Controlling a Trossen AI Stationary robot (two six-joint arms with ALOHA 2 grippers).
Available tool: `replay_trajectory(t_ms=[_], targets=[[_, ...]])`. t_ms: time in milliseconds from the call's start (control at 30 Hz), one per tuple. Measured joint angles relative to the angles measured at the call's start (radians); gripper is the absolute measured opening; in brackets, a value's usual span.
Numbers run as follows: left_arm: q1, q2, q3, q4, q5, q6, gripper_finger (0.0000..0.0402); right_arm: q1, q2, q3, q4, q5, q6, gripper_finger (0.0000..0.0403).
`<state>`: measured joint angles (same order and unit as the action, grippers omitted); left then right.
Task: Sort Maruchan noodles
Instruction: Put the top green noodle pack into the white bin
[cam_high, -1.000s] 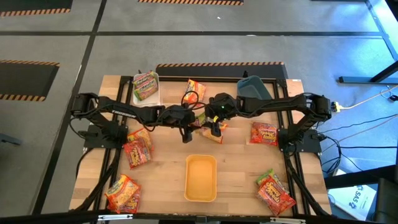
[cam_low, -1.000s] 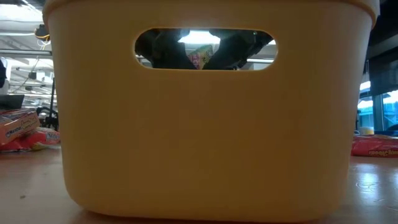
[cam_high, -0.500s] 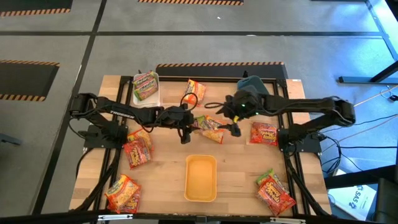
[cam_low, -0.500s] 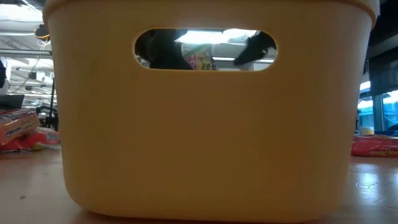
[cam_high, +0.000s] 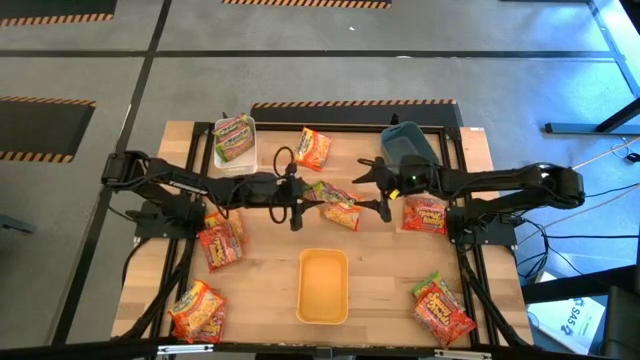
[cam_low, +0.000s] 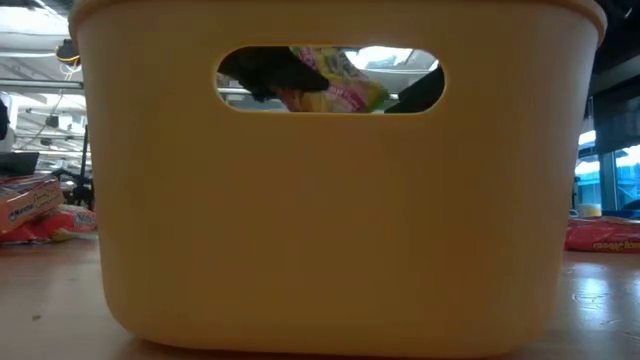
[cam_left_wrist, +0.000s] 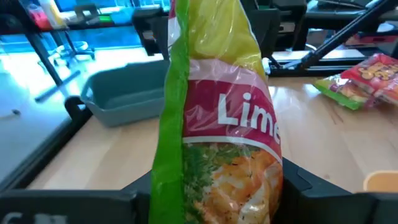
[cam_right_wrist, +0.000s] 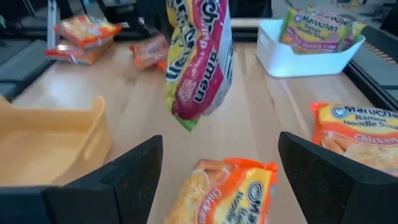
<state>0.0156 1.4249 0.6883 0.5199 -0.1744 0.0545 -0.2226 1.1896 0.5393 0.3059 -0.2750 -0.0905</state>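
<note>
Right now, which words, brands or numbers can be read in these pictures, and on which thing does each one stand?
"Lime": on the green-pink packet held in the left tool.
"amen", tail of a longer word: on the same packet, seen from the right wrist.
"Maruchan Ramen Noodle", "Chicken": on the orange packet by the white bin.
"Maruchan Ramen Noodle Soup": on the packets in the white bin.
"Chicken": also on the orange packet below the right gripper.
Print on the other packets is mostly too small or blurred to read.
</note>
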Motion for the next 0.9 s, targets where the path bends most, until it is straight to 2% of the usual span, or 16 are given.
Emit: replay_trajectory(t_ms=[100, 200, 367, 633, 767, 900], targets=[[0.000, -0.029, -0.043, 0.120, 0.006, 0.006, 0.0136, 0.000, 0.004, -0.018, 0.028, -0.045, 0.048, 0.0301], [0.001, -0.049, -0.104, 0.289, 0.035, 0.006, 0.0136, 0.000, 0.009, -0.059, 0.159, -0.081, 0.057, 0.0301], [0.002, -0.040, -0.198, 0.584, 0.035, 0.002, 0.0136, 0.000, 0.072, -0.103, 0.458, -0.005, 0.129, 0.0301], [0.002, -0.037, -0.219, 0.628, 0.030, 0.008, 0.0136, 0.052, 0.286, -0.050, 0.761, 0.022, 0.167, 0.0301], [0.002, -0.037, -0.219, 0.628, 0.034, 0.009, 0.0136, 0.068, 0.372, 0.031, 0.798, 0.065, 0.165, 0.0301], [0.002, -0.037, -0.219, 0.628, 0.035, 0.008, 0.0136, 0.066, 0.426, 0.101, 0.797, 0.033, 0.165, 0.0301]])
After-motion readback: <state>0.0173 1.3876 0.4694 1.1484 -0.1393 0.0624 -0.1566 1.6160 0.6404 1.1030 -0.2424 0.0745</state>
